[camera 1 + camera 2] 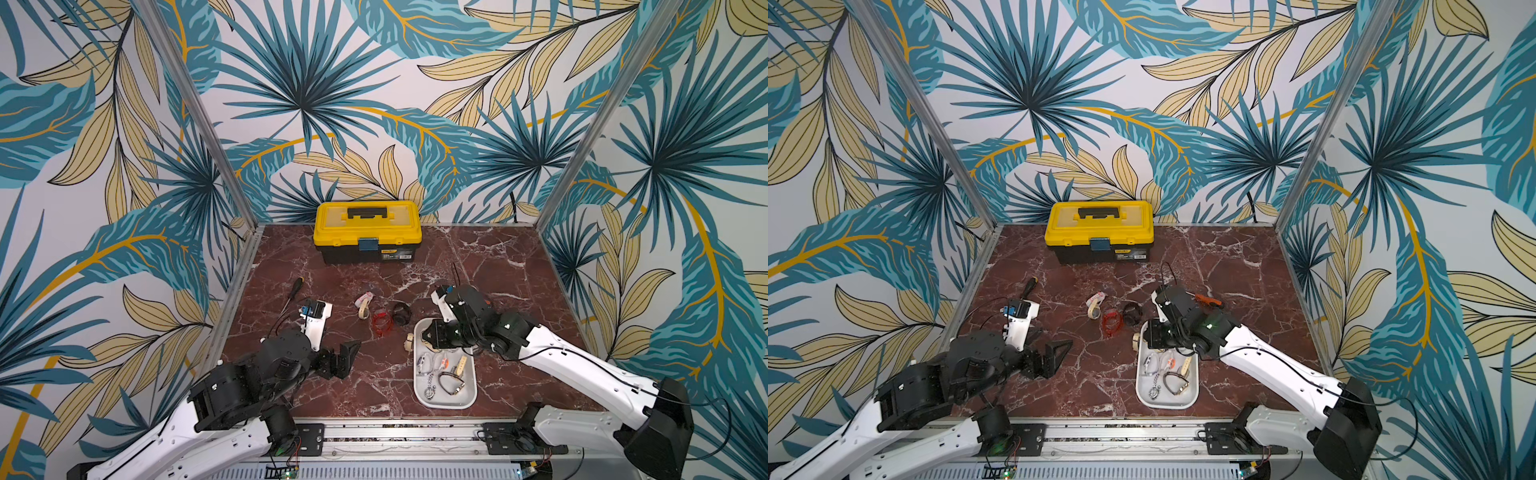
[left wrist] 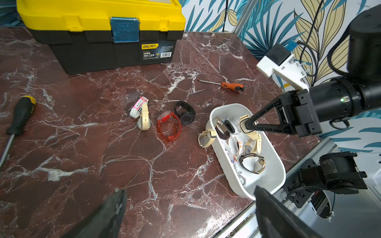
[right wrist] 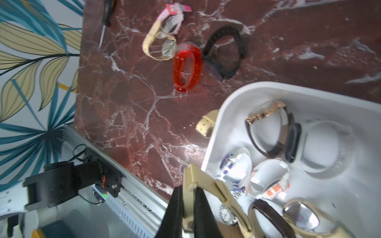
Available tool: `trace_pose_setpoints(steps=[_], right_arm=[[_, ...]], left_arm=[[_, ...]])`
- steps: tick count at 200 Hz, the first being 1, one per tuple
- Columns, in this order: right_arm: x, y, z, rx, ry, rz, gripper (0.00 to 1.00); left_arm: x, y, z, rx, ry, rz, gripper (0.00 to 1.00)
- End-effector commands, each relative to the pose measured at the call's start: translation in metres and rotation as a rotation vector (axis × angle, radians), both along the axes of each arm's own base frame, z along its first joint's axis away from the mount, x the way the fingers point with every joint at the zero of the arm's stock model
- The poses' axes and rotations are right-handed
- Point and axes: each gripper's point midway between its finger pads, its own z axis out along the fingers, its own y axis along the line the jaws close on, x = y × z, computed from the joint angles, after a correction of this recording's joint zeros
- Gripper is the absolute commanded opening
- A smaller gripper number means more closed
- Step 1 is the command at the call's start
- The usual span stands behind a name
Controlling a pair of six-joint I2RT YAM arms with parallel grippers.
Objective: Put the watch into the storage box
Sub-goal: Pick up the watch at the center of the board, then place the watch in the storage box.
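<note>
Over the far end of the box (image 2: 228, 106), the right gripper (image 2: 251, 124) is clenched on the watch (image 2: 243, 123), a beige one. The jaws pinch it flat where strap meets case, and the strap's free end sticks out beyond the fingers (image 3: 177, 206) in the right wrist view. The watch hangs inside the rim line, above the watches already lying there.

It should handle as light. The case is stiff, the strap limp and smooth, so a strap hold may let it swing or slip. The crystal is the part to spare from a knock.

The rim is just beside the gripper on the bench (image 2: 82, 154) side, and a stray watch (image 2: 206, 137) leans against the wall outside. The far and middle parts of the box are crowded. The barest floor is at the near end, and nothing blocks the space above.

A red watch (image 2: 169, 125), a black watch (image 2: 185, 113) and a beige-and-pink pair (image 2: 143, 117) lie on the bench between the arms. The left gripper (image 1: 347, 359) is spread wide, empty and well apart. The toolbox (image 2: 103, 31) is well back.
</note>
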Motion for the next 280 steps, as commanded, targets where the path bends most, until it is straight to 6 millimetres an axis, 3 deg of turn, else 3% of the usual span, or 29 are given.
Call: trace_pose_setpoints(steps=[1, 46, 92, 198, 230, 253, 280], right_arm=[[0.008, -0.017, -0.016, -0.085, -0.007, -0.08, 0.13], [0.023, -0.011, -0.044, -0.157, 0.042, -0.112, 0.13], [0.029, 0.008, -0.067, -0.118, 0.096, -0.102, 0.13], [0.024, 0.021, -0.087, -0.09, 0.152, -0.082, 0.13], [0.022, 0.015, -0.087, -0.113, 0.145, -0.081, 0.22], [0.02, 0.012, -0.085, -0.11, 0.141, -0.085, 0.37], [0.019, 0.007, -0.072, -0.101, 0.109, -0.091, 0.4]], left_arm=[[0.001, -0.008, -0.004, -0.009, -0.002, -0.021, 1.0], [0.001, -0.008, -0.008, -0.005, 0.015, -0.013, 1.0], [0.001, -0.006, -0.014, 0.003, 0.024, -0.006, 1.0], [0.001, -0.003, -0.018, 0.017, 0.028, 0.006, 1.0], [0.002, -0.004, -0.019, 0.016, 0.033, 0.008, 1.0], [0.002, -0.005, -0.02, 0.014, 0.036, 0.007, 1.0], [0.002, -0.007, -0.017, 0.007, 0.034, 0.004, 1.0]])
